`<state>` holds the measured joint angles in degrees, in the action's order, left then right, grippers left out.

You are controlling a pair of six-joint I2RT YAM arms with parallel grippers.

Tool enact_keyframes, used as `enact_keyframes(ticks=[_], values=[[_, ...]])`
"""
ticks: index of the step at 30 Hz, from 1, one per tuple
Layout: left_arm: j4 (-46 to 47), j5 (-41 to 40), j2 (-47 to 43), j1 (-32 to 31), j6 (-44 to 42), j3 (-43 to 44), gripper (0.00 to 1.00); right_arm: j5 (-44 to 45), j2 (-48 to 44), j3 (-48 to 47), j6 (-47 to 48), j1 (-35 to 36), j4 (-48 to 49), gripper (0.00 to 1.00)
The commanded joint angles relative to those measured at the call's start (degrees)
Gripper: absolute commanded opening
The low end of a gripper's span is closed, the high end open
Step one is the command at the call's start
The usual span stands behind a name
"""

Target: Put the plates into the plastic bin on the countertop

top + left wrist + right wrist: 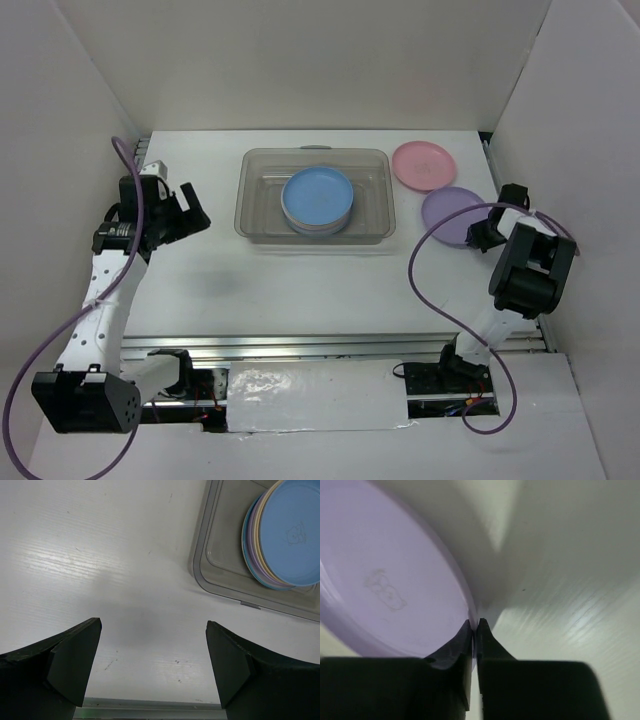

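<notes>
Right gripper pinches purple plate rim (edge grip, likely for lifting off tabletop), right of plastic bin holding blue-topped stack. Left gripper spread wide, idle beside bin.

Clear greyish plastic on the bin, smooth and see-through, a soft sheen on its rim. Blue plate: matt plastic, faint outline pressed into it (a bear, perhaps). Purple plate, smooth, low satin gloss. Countertop white, finely ribbed, catching glare. Metal rail, grooved, dull silver. Left gripper, matt black, slightly rough
</notes>
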<state>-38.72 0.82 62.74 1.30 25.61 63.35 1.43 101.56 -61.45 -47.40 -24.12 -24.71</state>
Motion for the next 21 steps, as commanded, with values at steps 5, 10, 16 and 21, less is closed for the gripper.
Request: enact_keyframes(ticks=[5,10,16,21], values=[[2.2,0.3,-1.3,1.9,-0.6,-0.6,0.99,-0.3,-11.0,5.7,-0.4,0.7,1.6,0.0],[2.6,0.1,-2.4,2.1,-0.6,-1.2,0.99,2.8,-23.5,6.4,-3.5,5.0,1.1,0.0],[2.5,-0.5,-3.0,2.1,-0.3,-1.7,0.99,6.9,-32.4,-1.4,-4.5,16.5,-1.0,0.0],[2.8,-0.5,-3.0,2.5,-0.2,-2.1,0.99,-5.1,-22.0,-11.1,-1.0,28.1,1.2,0.0]])
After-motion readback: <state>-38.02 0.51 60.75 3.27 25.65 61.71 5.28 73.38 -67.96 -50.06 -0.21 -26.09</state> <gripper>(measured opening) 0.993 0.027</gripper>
